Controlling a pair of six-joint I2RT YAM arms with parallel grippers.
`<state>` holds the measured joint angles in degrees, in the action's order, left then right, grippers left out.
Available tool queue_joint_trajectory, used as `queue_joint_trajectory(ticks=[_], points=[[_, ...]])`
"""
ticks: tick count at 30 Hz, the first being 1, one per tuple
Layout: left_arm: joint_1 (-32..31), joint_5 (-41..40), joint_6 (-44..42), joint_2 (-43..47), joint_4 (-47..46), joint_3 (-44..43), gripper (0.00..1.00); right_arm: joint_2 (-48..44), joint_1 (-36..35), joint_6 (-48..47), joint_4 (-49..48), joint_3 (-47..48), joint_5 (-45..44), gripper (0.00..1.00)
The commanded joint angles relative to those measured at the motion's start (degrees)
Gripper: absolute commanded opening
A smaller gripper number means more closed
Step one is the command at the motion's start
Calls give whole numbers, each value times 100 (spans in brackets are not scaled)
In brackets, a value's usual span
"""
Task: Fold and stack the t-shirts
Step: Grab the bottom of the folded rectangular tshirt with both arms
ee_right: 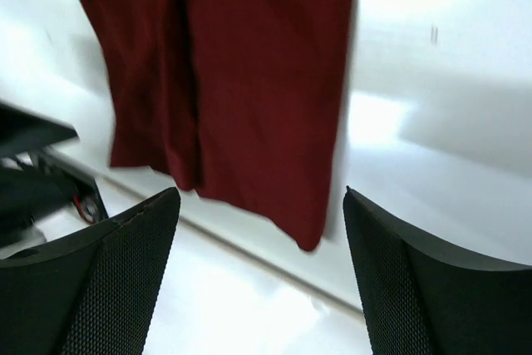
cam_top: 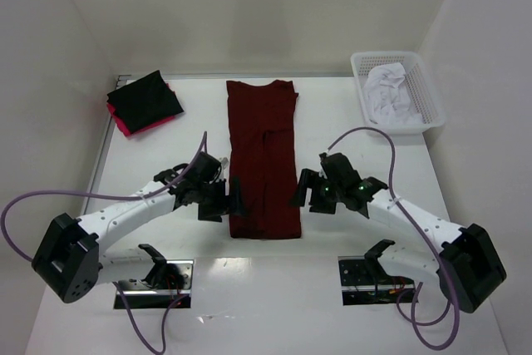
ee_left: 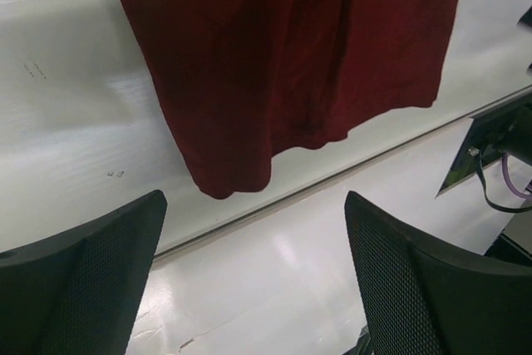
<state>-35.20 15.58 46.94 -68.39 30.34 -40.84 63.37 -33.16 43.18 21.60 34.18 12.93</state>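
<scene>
As fingers flank it, maroon t-shirt, flat

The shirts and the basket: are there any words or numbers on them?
None to read. The maroon t-shirt, black t-shirt, pink t-shirt and white basket show no writing.
Tiny marks on the table: too small to read.
</scene>
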Motion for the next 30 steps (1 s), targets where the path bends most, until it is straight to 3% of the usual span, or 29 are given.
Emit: queue_joint_trajectory(ticks=[1, 5, 11, 30], points=[[-31, -55, 105, -139, -90, 15, 95, -455, -156, 359, 59, -362, 219, 84], [-31, -43, 157, -397, -37, 27, 95, -973, -208, 481, 300, -836, 299, 83], [-83, -2, 322, -561, -37, 120, 92, -1318, -208, 630, 105, -1238, 527, 70], [-189, 15, 922, -720, -396, 490, 69, -246, -683, 762, -965, -1299, 641, 55]])
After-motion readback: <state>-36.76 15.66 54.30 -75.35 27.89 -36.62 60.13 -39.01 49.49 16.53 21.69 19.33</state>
